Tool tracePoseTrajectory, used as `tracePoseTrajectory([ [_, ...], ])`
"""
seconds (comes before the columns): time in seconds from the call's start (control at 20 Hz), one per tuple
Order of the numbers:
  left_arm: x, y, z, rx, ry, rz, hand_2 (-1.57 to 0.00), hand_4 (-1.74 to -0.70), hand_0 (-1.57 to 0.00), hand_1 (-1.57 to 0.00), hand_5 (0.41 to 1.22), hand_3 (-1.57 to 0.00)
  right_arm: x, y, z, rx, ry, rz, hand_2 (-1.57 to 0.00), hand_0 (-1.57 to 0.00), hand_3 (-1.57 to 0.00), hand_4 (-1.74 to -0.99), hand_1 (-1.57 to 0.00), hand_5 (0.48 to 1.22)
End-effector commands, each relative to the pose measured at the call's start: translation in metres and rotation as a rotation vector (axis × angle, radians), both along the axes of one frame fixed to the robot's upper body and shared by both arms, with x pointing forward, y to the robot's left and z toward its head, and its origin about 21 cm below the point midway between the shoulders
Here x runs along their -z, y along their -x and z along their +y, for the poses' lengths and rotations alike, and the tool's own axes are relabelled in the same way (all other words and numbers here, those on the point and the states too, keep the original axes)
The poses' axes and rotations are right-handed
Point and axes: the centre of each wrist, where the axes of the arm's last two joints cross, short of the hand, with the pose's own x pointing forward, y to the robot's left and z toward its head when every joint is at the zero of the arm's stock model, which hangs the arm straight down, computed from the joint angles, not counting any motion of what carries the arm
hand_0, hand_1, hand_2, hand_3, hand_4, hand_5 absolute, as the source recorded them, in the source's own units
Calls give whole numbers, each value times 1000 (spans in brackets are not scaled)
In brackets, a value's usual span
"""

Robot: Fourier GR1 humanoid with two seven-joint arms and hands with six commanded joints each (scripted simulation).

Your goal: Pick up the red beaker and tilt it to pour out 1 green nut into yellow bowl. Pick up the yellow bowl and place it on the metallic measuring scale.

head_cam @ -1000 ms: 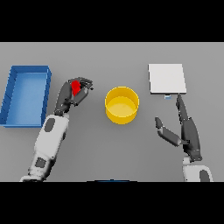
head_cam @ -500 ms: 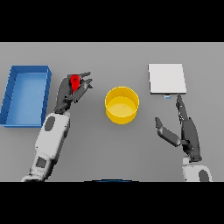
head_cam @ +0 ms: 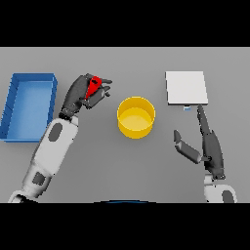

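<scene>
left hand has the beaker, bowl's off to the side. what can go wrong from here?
1. The red beaker in the left hand sits left of the yellow bowl, not over it; tilting now would likely drop the nut on the table.
2. The fingers cover part of the beaker, so it may slip when tilted.
3. The right hand lies open near the metallic measuring scale and could nudge it.

Open table between beaker and bowl

Bare grey table (head_cam: 107, 161) is seen between the red beaker (head_cam: 93, 86) and yellow bowl (head_cam: 136, 116); a blue tray (head_cam: 14, 95) bounds the left side
</scene>
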Motion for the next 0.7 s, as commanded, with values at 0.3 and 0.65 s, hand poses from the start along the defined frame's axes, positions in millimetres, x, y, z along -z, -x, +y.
tracePoseTrajectory([
  [0.3,-20,-3,-11,26,-278,-15,-1568,-1737,-1568,-1568,1128,-1567,2,0,2,3,-10,37,1,1,1,-1254,1,683],
  [0.65,-32,-10,-40,130,-792,-130,-1570,-1740,-1570,-1570,1173,-1570,-2,2,3,-10,-16,32,1,1,1,-1270,1,700],
])
